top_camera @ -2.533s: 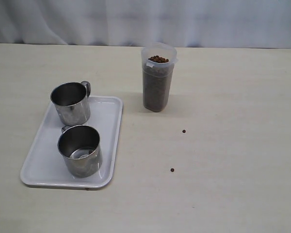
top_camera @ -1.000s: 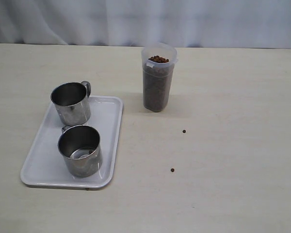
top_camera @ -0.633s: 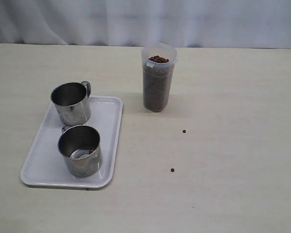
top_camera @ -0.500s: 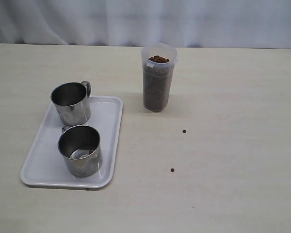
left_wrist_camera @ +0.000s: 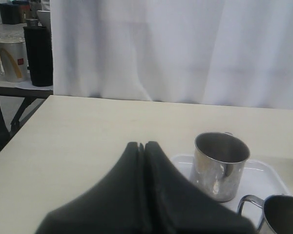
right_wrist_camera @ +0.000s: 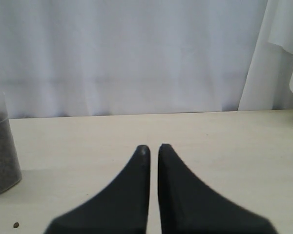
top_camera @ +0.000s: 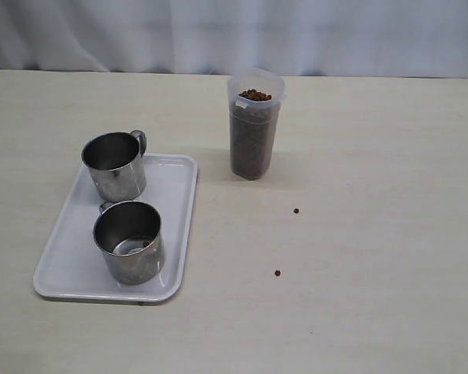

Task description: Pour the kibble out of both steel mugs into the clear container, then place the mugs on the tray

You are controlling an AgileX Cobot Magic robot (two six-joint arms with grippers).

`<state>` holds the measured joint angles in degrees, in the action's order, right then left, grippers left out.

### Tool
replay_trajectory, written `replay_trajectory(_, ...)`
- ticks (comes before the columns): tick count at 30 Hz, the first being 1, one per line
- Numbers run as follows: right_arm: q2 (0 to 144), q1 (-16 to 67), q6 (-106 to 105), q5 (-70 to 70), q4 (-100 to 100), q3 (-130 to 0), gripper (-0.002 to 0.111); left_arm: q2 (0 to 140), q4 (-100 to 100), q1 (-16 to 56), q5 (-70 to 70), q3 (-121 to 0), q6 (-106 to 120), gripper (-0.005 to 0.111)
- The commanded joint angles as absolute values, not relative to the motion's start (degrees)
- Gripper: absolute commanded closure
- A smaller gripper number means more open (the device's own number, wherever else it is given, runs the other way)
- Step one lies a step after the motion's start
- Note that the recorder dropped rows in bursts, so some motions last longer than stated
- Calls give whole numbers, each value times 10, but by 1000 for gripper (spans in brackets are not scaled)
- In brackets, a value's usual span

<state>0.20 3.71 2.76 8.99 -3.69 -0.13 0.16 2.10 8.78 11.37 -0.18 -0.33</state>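
Looks basically done. Got the back mug [top_camera: 114, 165] and front mug [top_camera: 129, 241] sitting empty on the tray [top_camera: 178, 222] near the desk's [top_camera: 382, 296] left edge, kibble [top_camera: 253, 95] up to the rim of the container [top_camera: 253, 144] toward the back edge. Just two stray pellets [top_camera: 296, 210] loose mid-desk. Left claw [left_wrist_camera: 144, 144] pressed together and right claw [right_wrist_camera: 150, 147] nearly closed, both empty.

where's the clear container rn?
Exterior view: the clear container stands upright on the table near mid-frame, toward the far side, just right of the tray and not touching it.

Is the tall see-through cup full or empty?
Full. Brown kibble reaches the rim of the clear container.
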Motion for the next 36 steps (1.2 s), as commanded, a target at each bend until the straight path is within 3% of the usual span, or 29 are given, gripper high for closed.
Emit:
replay_trajectory(1, 0, 17, 21, 92, -34, 0, 104, 0, 21, 87, 108, 0, -8, 107)
replay_trajectory(36, 0, 9, 21, 92, -34, 0, 104, 0, 20, 87, 103, 0, -8, 107)
